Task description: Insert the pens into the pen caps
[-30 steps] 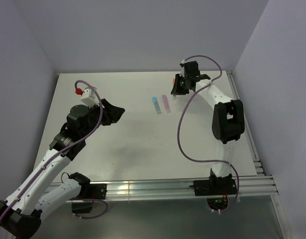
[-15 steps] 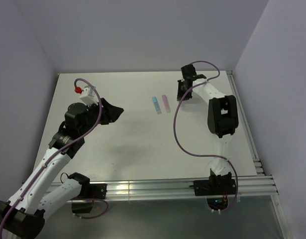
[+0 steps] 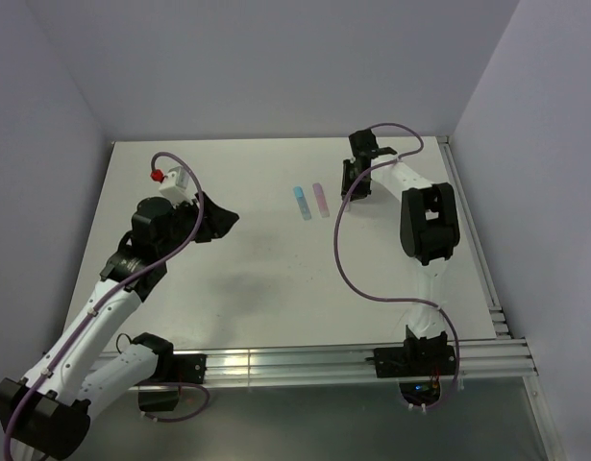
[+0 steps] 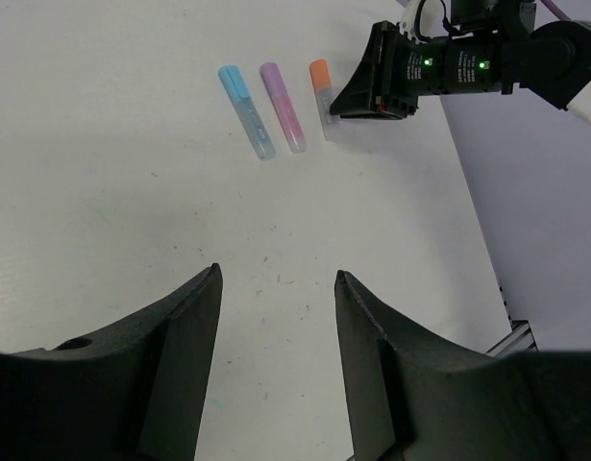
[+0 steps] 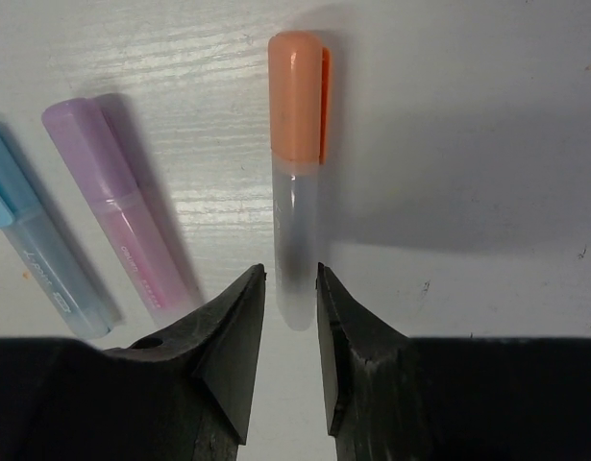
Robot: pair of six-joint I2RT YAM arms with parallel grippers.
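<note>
Your right wrist camera shows what the overhead view hides: the orange-capped pen (image 5: 297, 154) lies flat, its clear end between the narrowly parted fingertips of the right gripper (image 5: 291, 288), and you cannot tell whether they press it. Your left wrist camera shows the blue pen (image 4: 247, 112) and pink pen (image 4: 283, 107) just beside it, with the left gripper (image 4: 276, 279) about half open, well apart from all three.

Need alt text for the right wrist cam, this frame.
A clear pen with an orange cap lies on a white table, its clear end between the two black fingertips of the right pincer; whether they grip it is unclear. A pink pen and a blue pen lie side by side to its left, slanted.
</note>
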